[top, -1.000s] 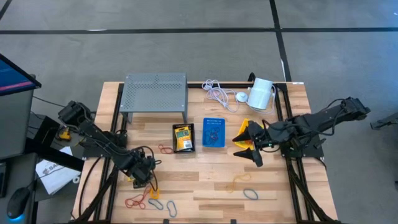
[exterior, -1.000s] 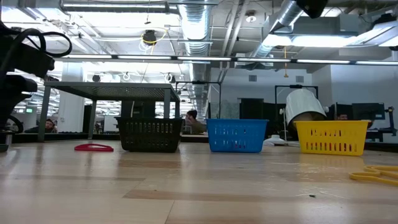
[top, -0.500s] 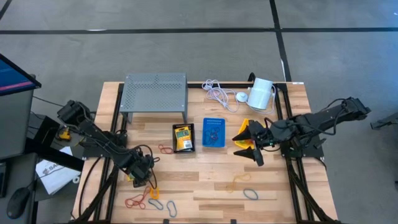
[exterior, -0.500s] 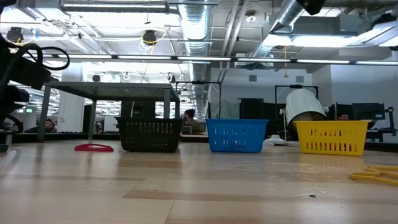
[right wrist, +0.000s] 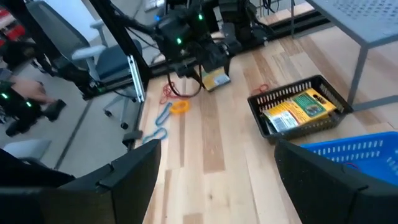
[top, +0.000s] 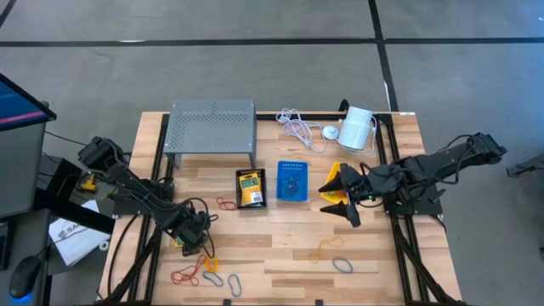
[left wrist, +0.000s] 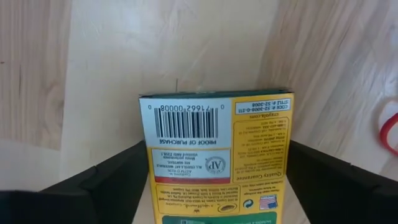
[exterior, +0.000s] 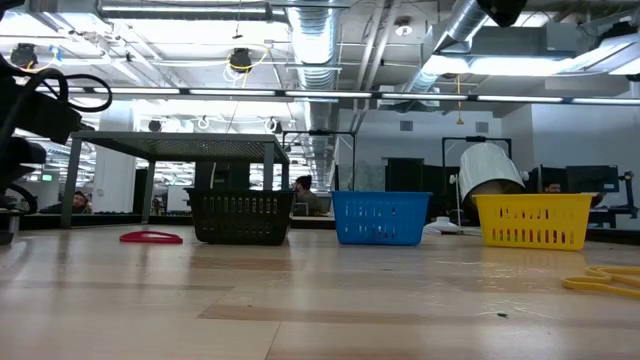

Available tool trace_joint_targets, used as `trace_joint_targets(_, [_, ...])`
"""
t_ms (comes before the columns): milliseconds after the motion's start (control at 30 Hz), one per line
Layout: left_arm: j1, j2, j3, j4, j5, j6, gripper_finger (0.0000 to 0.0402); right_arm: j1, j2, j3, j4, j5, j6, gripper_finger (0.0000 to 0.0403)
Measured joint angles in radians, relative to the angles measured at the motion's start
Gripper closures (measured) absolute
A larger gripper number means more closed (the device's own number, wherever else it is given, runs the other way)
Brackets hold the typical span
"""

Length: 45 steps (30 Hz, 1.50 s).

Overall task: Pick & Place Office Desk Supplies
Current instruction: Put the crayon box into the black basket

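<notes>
Near the surface's (top: 280, 242) front-left corner, well left of the black bin (top: 251, 188), the left claw (top: 197, 242) stands wide around a yellow card packet (left wrist: 216, 152); the right claw (top: 342, 197) hangs open, empty, over the yellow bin (top: 333, 183)

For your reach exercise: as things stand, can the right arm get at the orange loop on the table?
Probably yes. The orange loop lies in the open on bare wood, just nearer the front edge than the right gripper, which hovers open beside the yellow bin. Nothing lies between them.
</notes>
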Motion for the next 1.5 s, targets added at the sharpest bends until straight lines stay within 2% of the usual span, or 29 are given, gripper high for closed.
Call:
trace_joint_targets(167, [0.000, 0.000, -0.001, 0.003, -0.002, -0.016, 0.0077, -0.014, -0.003, -0.078, -0.012, 0.151, -0.018, 0.0094])
trace_joint_targets(233, [0.000, 0.000, -0.001, 0.006, -0.005, -0.023, 0.0078, -0.042, -0.003, -0.142, 0.014, 0.166, 0.013, 0.0094])
trace_joint_targets(300, [0.000, 0.000, -0.002, 0.010, -0.006, -0.028, 0.0073, -0.074, -0.012, -0.223, 0.084, 0.147, 0.037, 0.0094])
trace_joint_targets(433, [0.000, 0.000, -0.002, 0.013, -0.007, -0.030, 0.0066, -0.133, -0.041, -0.369, 0.281, 0.044, 0.063, 0.0094])
trace_joint_targets(533, [0.000, 0.001, -0.002, 0.014, -0.006, -0.031, 0.0069, -0.157, -0.075, -0.435, 0.383, 0.019, 0.060, 0.0094])
trace_joint_targets(800, [0.010, -0.037, -0.006, 0.020, -0.008, -0.068, 0.0078, -0.192, -0.137, -0.499, 0.409, 0.019, 0.050, 0.0094])
trace_joint_targets(1100, [0.046, -0.124, -0.003, 0.063, -0.023, -0.075, 0.0085, -0.210, -0.137, -0.515, 0.409, 0.019, 0.065, 0.0094])
trace_joint_targets(1500, [0.096, -0.130, -0.003, 0.101, -0.032, -0.063, 0.0085, -0.210, -0.138, -0.515, 0.409, 0.019, 0.061, 0.0094])
